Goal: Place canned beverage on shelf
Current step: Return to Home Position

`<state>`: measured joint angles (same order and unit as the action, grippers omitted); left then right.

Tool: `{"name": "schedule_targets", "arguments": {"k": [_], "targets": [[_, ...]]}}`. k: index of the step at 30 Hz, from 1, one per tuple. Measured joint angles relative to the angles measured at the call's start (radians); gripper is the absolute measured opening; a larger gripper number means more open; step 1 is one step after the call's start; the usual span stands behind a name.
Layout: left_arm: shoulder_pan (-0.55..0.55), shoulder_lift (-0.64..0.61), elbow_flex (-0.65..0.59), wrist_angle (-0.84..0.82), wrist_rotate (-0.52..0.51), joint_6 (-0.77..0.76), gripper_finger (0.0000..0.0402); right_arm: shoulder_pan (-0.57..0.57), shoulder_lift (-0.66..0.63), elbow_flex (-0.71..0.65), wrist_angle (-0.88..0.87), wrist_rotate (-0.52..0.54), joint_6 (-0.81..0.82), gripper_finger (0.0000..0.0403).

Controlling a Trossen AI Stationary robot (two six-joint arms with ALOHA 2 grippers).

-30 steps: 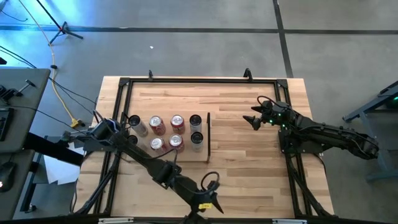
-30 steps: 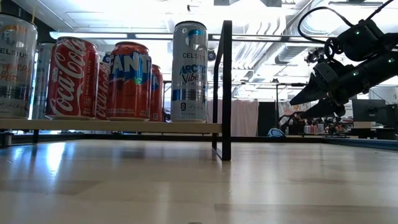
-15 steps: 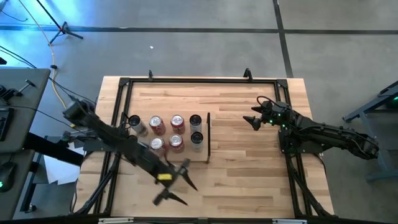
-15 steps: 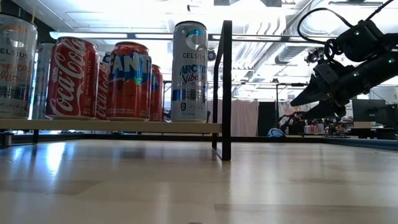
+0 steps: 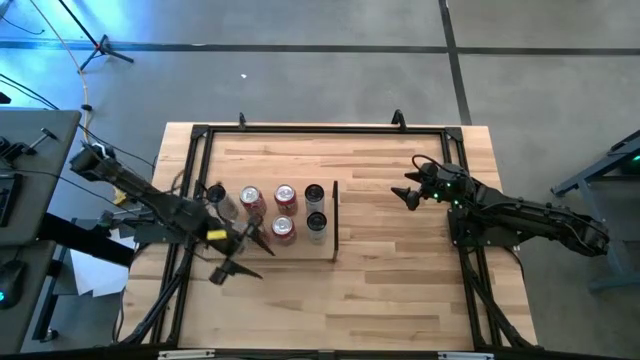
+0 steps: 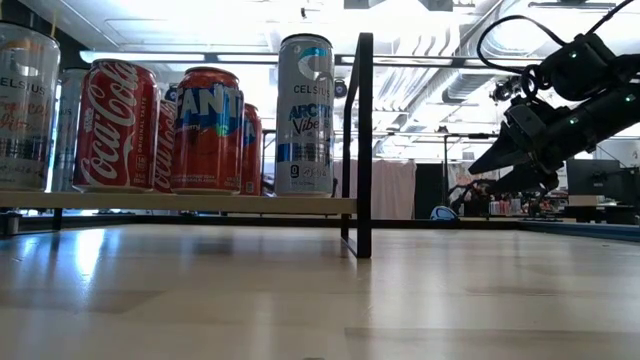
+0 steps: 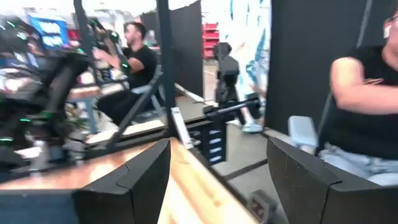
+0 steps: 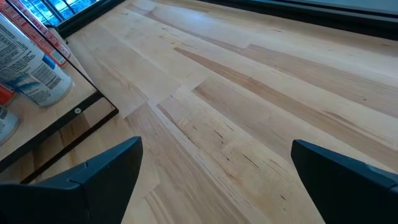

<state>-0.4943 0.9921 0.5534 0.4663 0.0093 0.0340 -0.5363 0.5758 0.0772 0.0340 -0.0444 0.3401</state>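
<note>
Several canned beverages (image 5: pixel 285 196) stand upright on their bases on the shelf (image 5: pixel 300 252), a pale-wood panel on the table's left half. A thin dark upright strip (image 5: pixel 335 218) runs along its right edge. In the low view a Coca-Cola can (image 6: pixel 115 125), a Fanta can (image 6: pixel 208 130) and a silver Celsius can (image 6: pixel 304 112) stand on the shelf board (image 6: pixel 200 203) beside the strip (image 6: pixel 364 140). My left gripper (image 5: pixel 258 262) (image 7: pixel 217 143) is open and empty, raised over the shelf's near left part. My right gripper (image 5: pixel 408 193) (image 8: pixel 216 143) is open and empty, right of the shelf.
A black metal frame (image 5: pixel 300 129) runs around the tabletop. Bare wood (image 5: pixel 385 260) lies between the shelf and the right arm. The left arm crosses above two cans (image 5: pixel 250 231) in the shelf's near row. People (image 7: pixel 134 62) sit beyond the table.
My left gripper has drawn back from the table's near edge toward the left and far side, ending above the shelf's near left part. Its fingers stay apart and empty. The cans and my right arm have kept still.
</note>
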Motion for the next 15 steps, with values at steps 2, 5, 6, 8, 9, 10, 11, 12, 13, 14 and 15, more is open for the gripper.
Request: {"name": "schedule_targets", "arguments": {"k": [2, 5, 6, 8, 9, 10, 11, 12, 13, 14, 15], "targets": [[0.018, -0.075, -0.059, 0.000, 0.000, 0.032, 0.0239, 0.000, 0.000, 0.000, -0.002, 0.000, 0.000, 0.0399], [0.045, -0.193, -0.138, 0.000, 0.000, 0.074, 0.0239, 0.000, 0.000, 0.000, -0.002, 0.000, 0.000, 0.0399], [0.055, -0.234, -0.165, 0.000, 0.000, 0.084, 0.0239, 0.000, 0.000, 0.000, -0.002, 0.000, 0.000, 0.0399], [0.073, -0.307, -0.210, -0.003, 0.001, 0.108, 0.0239, 0.000, 0.000, 0.000, -0.002, 0.000, 0.000, 0.0399], [0.080, -0.346, -0.232, -0.004, 0.002, 0.121, 0.0239, 0.000, 0.000, 0.000, -0.002, 0.000, 0.000, 0.0399], [0.085, -0.385, -0.251, -0.007, 0.003, 0.132, 0.0239, 0.000, 0.000, 0.000, -0.002, 0.000, 0.000, 0.0399], [0.090, -0.423, -0.267, -0.012, 0.004, 0.145, 0.0239, 0.000, 0.000, 0.000, -0.002, 0.000, 0.000, 0.0399], [0.091, -0.460, -0.281, -0.024, 0.005, 0.158, 0.0239, 0.000, 0.000, 0.000, -0.002, 0.000, 0.000, 0.0399], [0.094, -0.496, -0.294, -0.038, 0.005, 0.170, 0.0239, 0.000, 0.000, 0.000, -0.003, 0.000, 0.000, 0.0399], [0.096, -0.532, -0.305, -0.058, 0.005, 0.182, 0.0239, 0.000, 0.000, 0.000, -0.003, 0.000, 0.000, 0.0399], [0.096, -0.566, -0.314, -0.078, 0.005, 0.191, 0.0239, 0.000, 0.000, 0.000, -0.003, 0.000, 0.000, 0.0399]]}}
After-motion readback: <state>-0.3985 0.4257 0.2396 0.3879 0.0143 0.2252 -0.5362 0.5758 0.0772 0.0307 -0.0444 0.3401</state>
